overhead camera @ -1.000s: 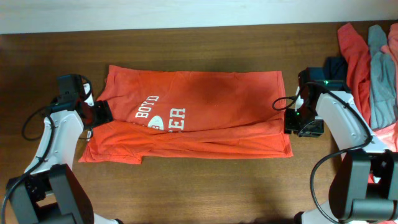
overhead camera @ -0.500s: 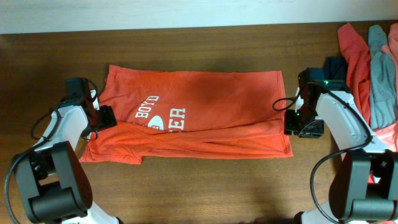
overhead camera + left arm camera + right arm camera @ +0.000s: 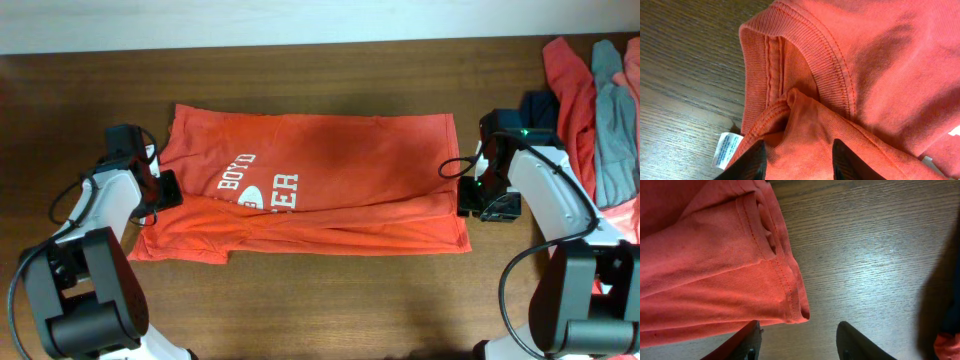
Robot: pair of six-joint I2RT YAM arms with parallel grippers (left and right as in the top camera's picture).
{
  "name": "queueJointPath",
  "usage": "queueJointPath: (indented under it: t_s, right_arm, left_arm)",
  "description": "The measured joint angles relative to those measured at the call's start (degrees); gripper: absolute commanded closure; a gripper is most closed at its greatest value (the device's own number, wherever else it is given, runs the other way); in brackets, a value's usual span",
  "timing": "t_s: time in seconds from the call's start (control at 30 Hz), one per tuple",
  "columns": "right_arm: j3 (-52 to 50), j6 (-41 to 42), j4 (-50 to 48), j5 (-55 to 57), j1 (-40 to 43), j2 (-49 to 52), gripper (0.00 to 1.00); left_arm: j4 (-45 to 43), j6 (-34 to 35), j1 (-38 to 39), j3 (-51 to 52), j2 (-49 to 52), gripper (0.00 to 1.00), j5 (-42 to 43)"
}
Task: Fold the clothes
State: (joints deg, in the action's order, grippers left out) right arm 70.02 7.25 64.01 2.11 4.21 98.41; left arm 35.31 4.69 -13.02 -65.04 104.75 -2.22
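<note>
An orange-red T-shirt with white lettering lies partly folded in the middle of a dark wooden table, between 2 robot arms. The left gripper sits at the collar end, its 2 fingers apart with a raised pucker of cloth between them; whether they pinch it cannot be told. The right gripper stands open over bare wood just beside the shirt's hem corner, holding nothing. More clothes, red and grey-blue among them, lie heaped at the table's far right corner.
</note>
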Motion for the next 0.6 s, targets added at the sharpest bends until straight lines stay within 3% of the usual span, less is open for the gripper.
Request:
queueJointPath:
  t_s: [0.23,0.5,0.6]
  right_arm:
    - [0.0,0.0,0.0,0.0,0.0,0.0,0.47]
    - [0.0,0.0,0.1,0.0,0.0,0.0,0.48]
    - [0.0,0.0,0.2,0.0,0.0,0.0,0.47]
  left_arm:
    - [0.0,-0.1,0.0,0.0,0.0,0.81,0.0]
    - [0.0,-0.4,0.0,0.0,0.0,0.78,0.0]
    - [0.0,-0.4,0.0,0.0,0.0,0.67,0.0]
